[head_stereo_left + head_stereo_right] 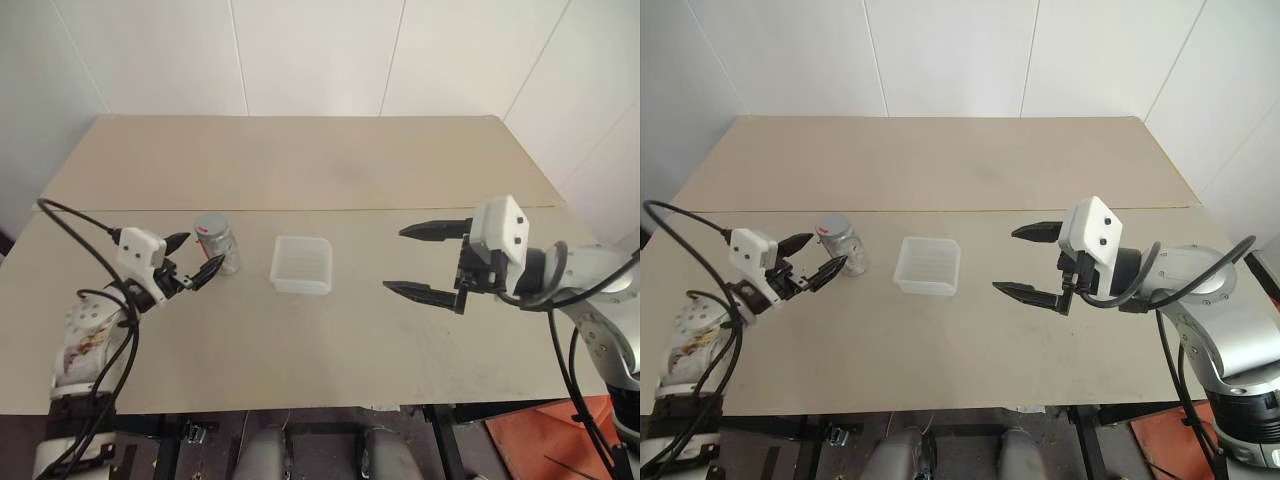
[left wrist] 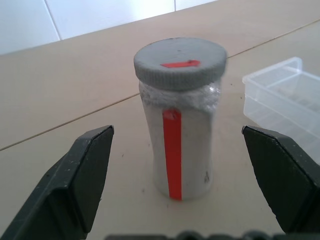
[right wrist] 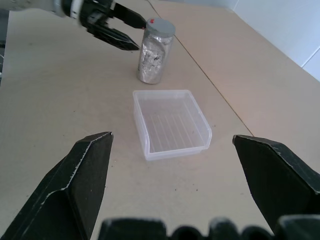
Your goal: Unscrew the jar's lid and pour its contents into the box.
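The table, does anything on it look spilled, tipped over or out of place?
Nothing stands out. The jar stands upright on the table with its lid on, the box sits flat and empty beside it, and no spill shows. The left gripper is open near the jar, not gripping it.

Bright, even, diffuse light is filling the room, leaving only faint, soft shadows on the desk. The head views are staying sharp. In the left wrist view the jar is looking slightly soft.
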{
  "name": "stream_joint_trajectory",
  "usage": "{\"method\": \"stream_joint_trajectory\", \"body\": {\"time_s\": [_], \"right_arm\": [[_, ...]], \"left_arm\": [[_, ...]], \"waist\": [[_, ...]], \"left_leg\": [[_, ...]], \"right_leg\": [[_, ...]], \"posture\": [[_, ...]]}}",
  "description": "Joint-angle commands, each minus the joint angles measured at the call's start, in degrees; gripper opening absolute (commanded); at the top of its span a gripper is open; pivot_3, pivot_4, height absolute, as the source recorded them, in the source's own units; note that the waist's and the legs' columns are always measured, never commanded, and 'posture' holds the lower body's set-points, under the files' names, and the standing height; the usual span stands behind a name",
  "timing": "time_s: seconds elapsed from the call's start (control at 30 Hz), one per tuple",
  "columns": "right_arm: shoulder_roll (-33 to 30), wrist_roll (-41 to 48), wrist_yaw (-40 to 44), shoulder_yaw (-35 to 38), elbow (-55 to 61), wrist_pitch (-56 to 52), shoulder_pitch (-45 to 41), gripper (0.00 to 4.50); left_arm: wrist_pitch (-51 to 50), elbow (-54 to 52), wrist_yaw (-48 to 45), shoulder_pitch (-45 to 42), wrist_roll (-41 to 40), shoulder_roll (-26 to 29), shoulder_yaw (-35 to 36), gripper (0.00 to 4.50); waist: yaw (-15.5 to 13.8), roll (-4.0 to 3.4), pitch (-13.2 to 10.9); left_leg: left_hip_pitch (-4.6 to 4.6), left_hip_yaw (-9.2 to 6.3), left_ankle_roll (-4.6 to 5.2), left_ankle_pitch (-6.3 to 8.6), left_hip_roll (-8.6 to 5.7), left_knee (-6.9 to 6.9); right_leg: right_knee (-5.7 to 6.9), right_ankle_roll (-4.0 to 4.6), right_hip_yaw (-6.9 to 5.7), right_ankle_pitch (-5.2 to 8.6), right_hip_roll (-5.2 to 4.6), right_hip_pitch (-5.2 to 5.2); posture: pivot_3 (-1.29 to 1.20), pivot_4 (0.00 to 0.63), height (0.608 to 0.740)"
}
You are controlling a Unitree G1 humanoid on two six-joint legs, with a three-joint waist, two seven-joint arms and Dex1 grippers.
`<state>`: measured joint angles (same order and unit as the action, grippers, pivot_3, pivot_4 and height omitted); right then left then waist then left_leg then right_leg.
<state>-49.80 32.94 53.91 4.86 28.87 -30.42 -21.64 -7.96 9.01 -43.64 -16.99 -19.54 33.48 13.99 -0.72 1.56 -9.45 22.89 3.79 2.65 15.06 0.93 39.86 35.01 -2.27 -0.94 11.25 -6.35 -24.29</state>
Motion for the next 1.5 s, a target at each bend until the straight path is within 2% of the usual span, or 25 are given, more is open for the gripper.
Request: {"method": "stream_joint_trajectory", "body": {"time_s": [0.03, 0.27, 0.4, 0.57, 0.7, 0.93, 1.03, 1.23, 1.5], "right_arm": [[-0.3, 1.4, -0.9, 3.0, 2.8, 0.0, 0.5, 4.5], [-0.7, 2.6, -2.3, 4.8, 5.1, -0.7, 2.5, 4.5], [-1.0, 3.4, -2.9, 5.8, 6.0, -1.3, 3.2, 4.5], [-0.1, 3.6, -3.4, 5.0, 5.4, -1.4, 1.6, 4.5], [2.1, 2.7, -4.0, 1.6, 3.6, -0.8, -2.0, 4.5], [13.3, 2.8, -5.8, -8.0, -1.4, -2.9, -14.5, 4.5], [18.8, 3.6, -6.9, -10.8, -4.2, -4.9, -20.2, 4.5], [26.2, 2.8, -10.5, -13.2, -8.9, -9.5, -27.7, 4.5], [28.7, 0.2, -12.7, -15.6, -10.8, -12.3, -29.4, 4.5]], "left_arm": [[3.5, 5.4, -1.7, -4.8, 1.0, 0.0, -1.2, 4.48], [7.4, 15.2, -3.1, -11.6, 2.6, -1.5, -3.4, 4.48], [9.2, 17.4, -3.1, -12.4, 2.8, -2.9, -3.8, 3.57], [11.2, 18.9, -2.1, -13.4, 2.8, -4.2, -3.4, 1.95], [9.4, 16.4, -3.7, -14.5, 1.5, -4.0, -3.6, 1.95], [-5.6, 0.0, -22.3, -15.6, -8.6, 5.8, -5.9, 1.95], [-10.6, -3.5, -28.9, -17.9, -11.7, 7.7, -9.0, 1.95], [-12.3, -3.2, -33.1, -23.5, -12.2, 4.5, -13.3, 1.95], [-10.8, -0.2, -35.6, -27.4, -11.0, 0.6, -14.8, 1.95]], "waist": [[0.0, 0.0, 0.0], [0.2, 0.01, 0.0], [0.1, 0.02, 0.0], [0.1, 0.02, 0.0], [0.1, 0.02, 0.0], [1.2, 0.04, 0.0], [1.3, 0.03, 0.0], [0.9, 0.02, 0.0], [1.4, 0.02, 0.0]], "left_leg": [[0.0, 0.0, 0.0, 0.0, -0.01, 0.0], [0.01, 0.01, 0.01, 0.0, -0.02, 0.0], [0.01, 0.0, 0.01, 0.0, -0.01, 0.01], [0.02, -0.01, 0.01, 0.0, 0.0, 0.01], [0.01, -0.01, 0.01, 0.0, 0.0, 0.04], [0.17, -0.05, 0.0, -0.01, 0.02, 0.01], [0.16, -0.05, 0.0, 0.0, -0.01, 0.01], [0.25, -0.1, 0.01, -0.01, -0.04, 0.05], [0.39, -0.11, 0.02, -0.01, -0.05, 0.04]], "right_leg": [[0.0, -0.01, 0.0, 0.0, 0.0, 0.0], [0.0, -0.05, 0.01, -0.03, 0.01, -0.01], [0.01, -0.06, -0.01, -0.04, 0.01, 0.0], [0.01, -0.07, 0.0, -0.05, -0.02, 0.0], [0.01, -0.08, -0.01, -0.06, -0.01, 0.01], [0.07, -0.08, -0.02, -0.06, 0.05, -0.15], [0.07, -0.08, 0.0, -0.06, 0.04, -0.14], [0.2, -0.09, -0.14, -0.06, 0.05, -0.11], [0.17, -0.11, -0.18, -0.05, 0.08, -0.18]], "posture": [[0.0, 0.15, 0.74], [0.0, 0.15, 0.74], [0.0, 0.15, 0.74], [0.0, 0.15, 0.74], [0.0, 0.15, 0.74], [0.0, 0.15, 0.74], [0.0, 0.15, 0.74], [0.0, 0.15, 0.74], [0.0, 0.15, 0.74]]}}
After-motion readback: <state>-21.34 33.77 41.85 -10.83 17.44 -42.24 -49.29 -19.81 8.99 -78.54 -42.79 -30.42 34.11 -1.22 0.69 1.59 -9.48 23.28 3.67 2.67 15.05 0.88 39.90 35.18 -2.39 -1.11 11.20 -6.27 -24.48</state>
